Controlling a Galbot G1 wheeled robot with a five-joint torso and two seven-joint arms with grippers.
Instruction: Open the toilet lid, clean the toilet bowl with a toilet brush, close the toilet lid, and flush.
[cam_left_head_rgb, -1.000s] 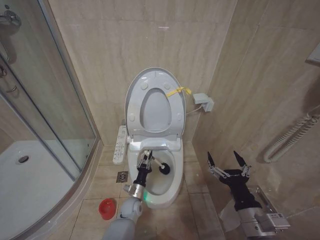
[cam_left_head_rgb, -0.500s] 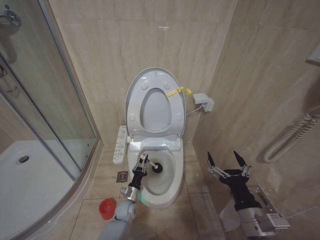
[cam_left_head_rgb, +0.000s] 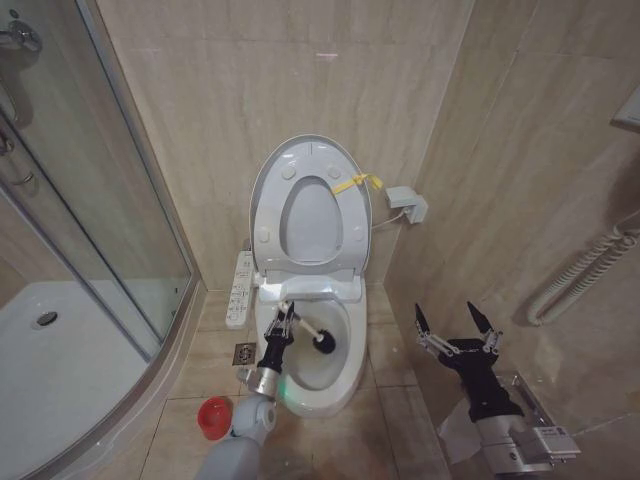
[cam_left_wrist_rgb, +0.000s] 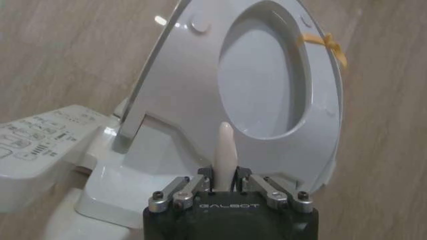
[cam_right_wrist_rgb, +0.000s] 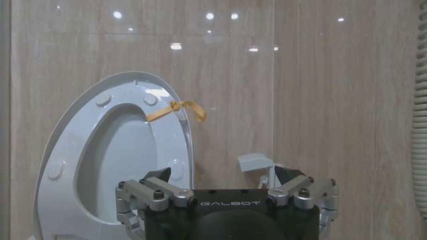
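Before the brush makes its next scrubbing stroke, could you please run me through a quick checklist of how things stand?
1. Toilet lid raised against the wall: ok.
2. Toilet brush handle clamped in the left gripper: ok.
3. Dark brush head inside the toilet bowl: ok.
4. Right gripper open, apart from the toilet: ok.
5. Red holder cup upright on the floor beside the bowl: ok.
6. Stain gone from the bowl: cannot tell.

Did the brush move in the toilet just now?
Yes. The toilet brush, held by the left gripper, slid toward the right rim of the toilet bowl and a little away from the raised toilet lid.
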